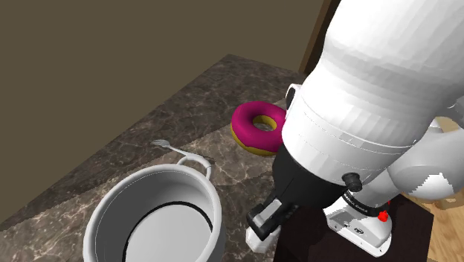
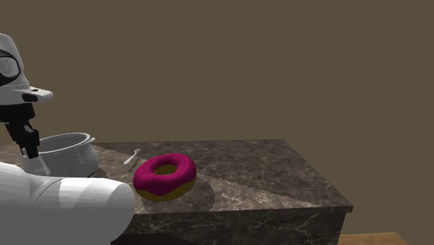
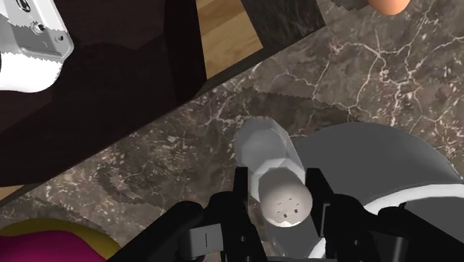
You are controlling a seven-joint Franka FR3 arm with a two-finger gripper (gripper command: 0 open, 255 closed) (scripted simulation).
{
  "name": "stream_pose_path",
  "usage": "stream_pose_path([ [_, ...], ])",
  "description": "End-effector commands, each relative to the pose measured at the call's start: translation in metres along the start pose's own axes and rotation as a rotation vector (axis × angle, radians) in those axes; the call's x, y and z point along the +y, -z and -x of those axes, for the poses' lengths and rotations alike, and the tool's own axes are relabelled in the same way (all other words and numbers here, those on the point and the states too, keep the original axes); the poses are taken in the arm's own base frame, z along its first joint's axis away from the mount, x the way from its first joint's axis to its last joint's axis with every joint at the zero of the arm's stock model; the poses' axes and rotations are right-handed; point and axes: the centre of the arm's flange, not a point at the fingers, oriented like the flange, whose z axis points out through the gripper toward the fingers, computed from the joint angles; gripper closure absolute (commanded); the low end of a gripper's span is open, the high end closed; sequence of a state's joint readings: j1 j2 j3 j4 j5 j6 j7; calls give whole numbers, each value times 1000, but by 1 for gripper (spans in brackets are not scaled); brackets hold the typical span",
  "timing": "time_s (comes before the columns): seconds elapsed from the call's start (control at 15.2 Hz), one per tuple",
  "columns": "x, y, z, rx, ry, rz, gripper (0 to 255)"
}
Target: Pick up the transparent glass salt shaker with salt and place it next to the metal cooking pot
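Note:
In the wrist view my gripper [image 3: 281, 195] is shut on the salt shaker [image 3: 276, 171], a pale grey faceted body with a round perforated cap. Its black fingers [image 3: 242, 199] clasp it just below the cap. The grey metal pot [image 3: 394, 171] lies close beside the shaker on the dark marble counter. Whether the shaker's base touches the counter I cannot tell. In the shoulder view the gripper [image 1: 266, 222] hangs just to the right of the pot [image 1: 111, 201]. In the second exterior view it [image 2: 29, 143] stands at the pot's [image 2: 66, 149] left side.
A pink-iced donut [image 1: 245, 130] [image 2: 149, 177] lies on the counter behind the arm. A fork [image 1: 167, 147] lies beyond the pot. The dark stand [image 3: 97, 97] and the counter's edge are close to the gripper. An orange object [image 3: 390, 6] sits further along the counter.

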State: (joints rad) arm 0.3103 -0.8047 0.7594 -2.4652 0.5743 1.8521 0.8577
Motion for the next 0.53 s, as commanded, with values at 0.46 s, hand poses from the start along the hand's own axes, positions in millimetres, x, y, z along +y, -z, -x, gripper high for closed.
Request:
stream_pose_path([
  [0.46,3,-48,1,0,0,0,255],
])
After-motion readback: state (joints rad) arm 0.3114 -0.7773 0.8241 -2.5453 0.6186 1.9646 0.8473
